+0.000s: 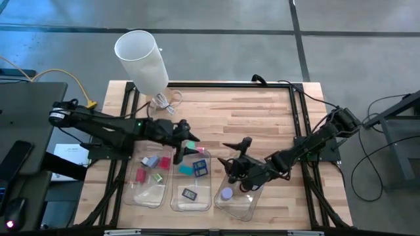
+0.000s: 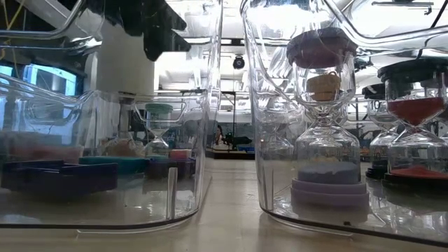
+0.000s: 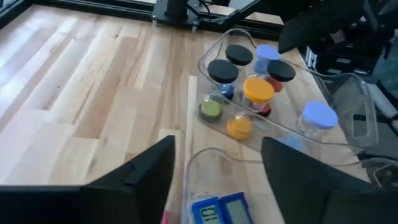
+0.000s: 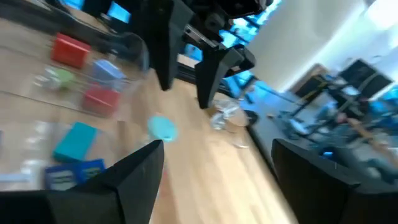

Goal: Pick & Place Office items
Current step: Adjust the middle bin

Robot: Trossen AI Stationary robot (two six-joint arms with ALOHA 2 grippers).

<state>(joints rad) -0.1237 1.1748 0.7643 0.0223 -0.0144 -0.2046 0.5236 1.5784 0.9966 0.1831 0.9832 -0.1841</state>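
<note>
Three clear trays sit side by side near the table's near edge. The left tray (image 1: pixel 149 195) holds red, pink, green and pale blue pieces. The middle tray (image 1: pixel 199 203) holds teal and blue blocks (image 1: pixel 195 170). The right tray (image 1: pixel 244 208) holds small sand-timer pieces with black, orange, blue and green caps (image 3: pixel 258 89) and a purple one (image 1: pixel 227 193). A round teal piece (image 4: pixel 163 127) lies on the wood by the middle tray's far end. My left gripper (image 1: pixel 187 148) is open above that spot. My right gripper (image 1: pixel 233 164) is open over the right tray's far end.
A tall white cylinder (image 1: pixel 141 58) stands at the table's far left corner, with a white cable (image 1: pixel 167 101) beside it. A black frame (image 1: pixel 289 88) runs along the table's edges. Bare wood (image 1: pixel 249 115) lies on the far side of the trays.
</note>
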